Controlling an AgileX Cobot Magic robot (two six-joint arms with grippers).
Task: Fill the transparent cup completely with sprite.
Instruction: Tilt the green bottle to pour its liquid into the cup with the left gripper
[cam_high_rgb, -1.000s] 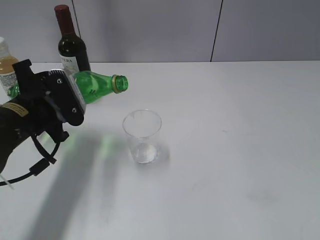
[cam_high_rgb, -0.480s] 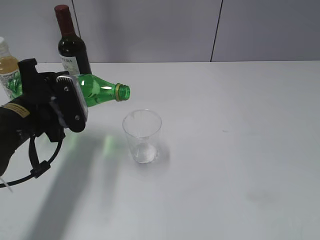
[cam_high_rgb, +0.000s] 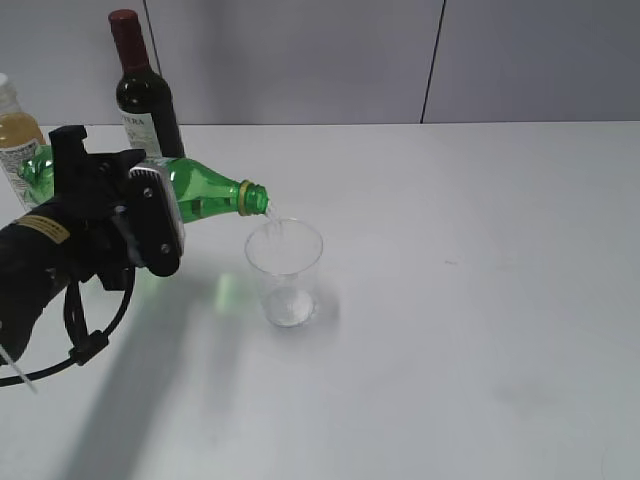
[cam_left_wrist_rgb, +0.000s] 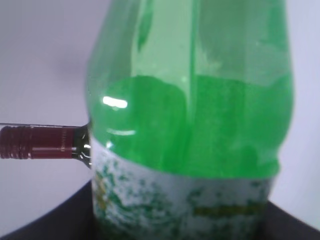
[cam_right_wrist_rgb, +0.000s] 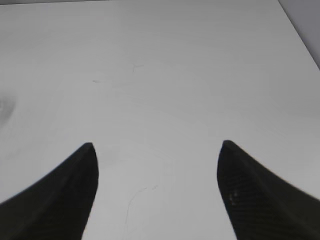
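The green Sprite bottle (cam_high_rgb: 205, 190) is being held nearly on its side by the left claw (cam_high_rgb: 150, 215), which is clamped around the labelled body, and the open mouth is being tipped downward to the right. A thin stream of sprite (cam_high_rgb: 275, 222) is being poured from that mouth and is being caught just inside the near-left rim of the transparent cup (cam_high_rgb: 285, 270). The cup is being kept upright on the white counter (cam_high_rgb: 450, 320), just right of the claw, and only a shallow pool of clear liquid is being shown at its bottom. In the left wrist view the bottle (cam_left_wrist_rgb: 190, 125) is being seen up close, filling the frame, with liquid resting against its lower wall and the pale label across the base of the picture.

Behind the arm, a dark wine bottle (cam_high_rgb: 140, 90) with a red cap is being left standing at the back edge of the counter, and a yellowish juice bottle (cam_high_rgb: 15, 135) is being partly hidden at the far left. The right claw (cam_right_wrist_rgb: 157, 165) is being held with its fingers (cam_right_wrist_rgb: 65, 195) spread apart over bare counter, with nothing gripped between them.
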